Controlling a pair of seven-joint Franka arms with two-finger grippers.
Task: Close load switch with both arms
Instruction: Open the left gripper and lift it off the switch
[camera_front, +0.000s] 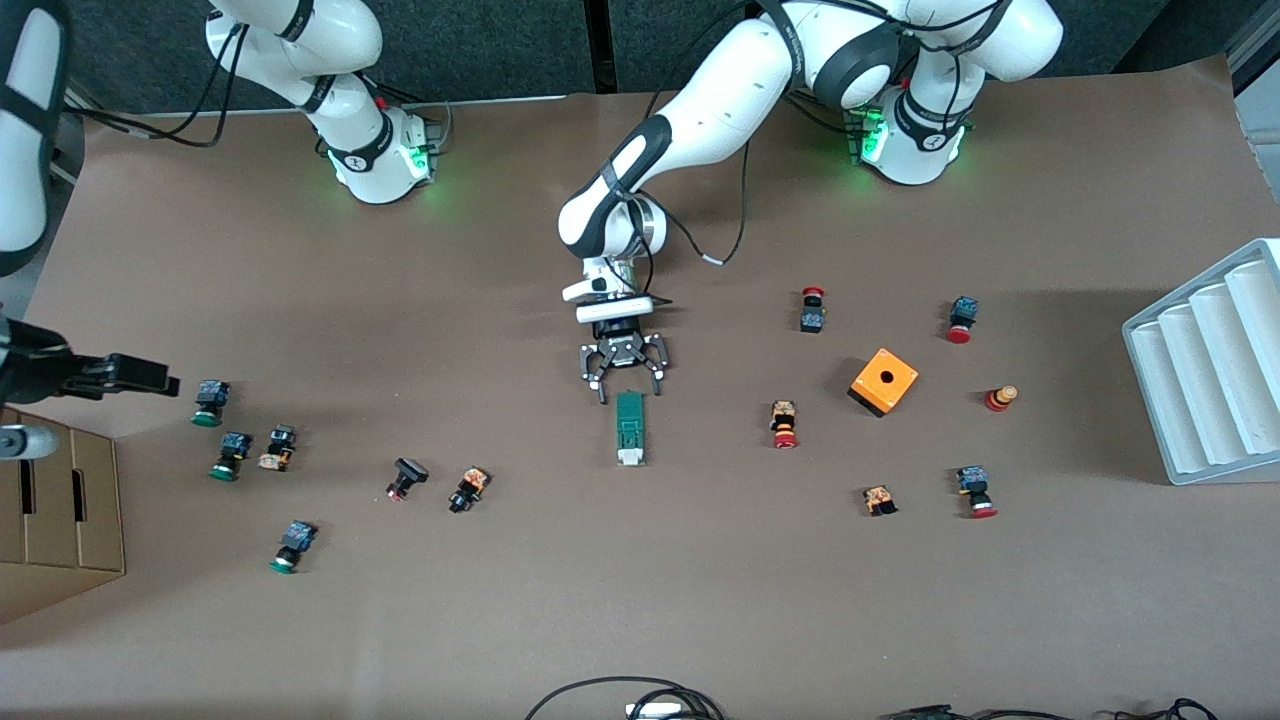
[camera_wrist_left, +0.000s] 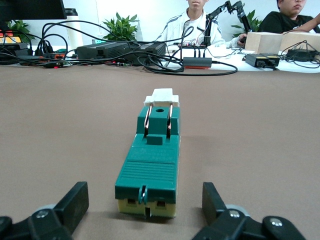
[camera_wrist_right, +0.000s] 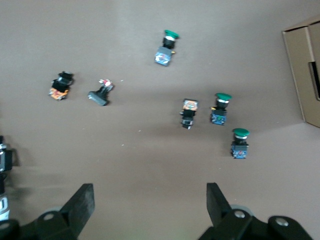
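Note:
The load switch (camera_front: 629, 428) lies flat on the brown table at mid-table, a narrow green block with its white sliding piece (camera_front: 630, 457) at the end nearer to the front camera. My left gripper (camera_front: 630, 393) is low at the switch's other end and open, with one finger on each side of that end and a gap to the block. In the left wrist view the load switch (camera_wrist_left: 150, 165) lies lengthwise between my fingertips (camera_wrist_left: 76, 196), and the white piece (camera_wrist_left: 161, 96) is at its tip. My right gripper (camera_front: 150, 378) hangs open and empty over the right arm's end of the table; the right wrist view shows bare table between the right gripper (camera_wrist_right: 150, 195) fingers.
Green-capped push-buttons (camera_front: 210, 402) and other small parts lie under and near the right gripper, beside a cardboard box (camera_front: 55, 510). Toward the left arm's end are an orange cube (camera_front: 884, 380), red-capped push-buttons (camera_front: 784, 424) and a white ribbed tray (camera_front: 1210, 370).

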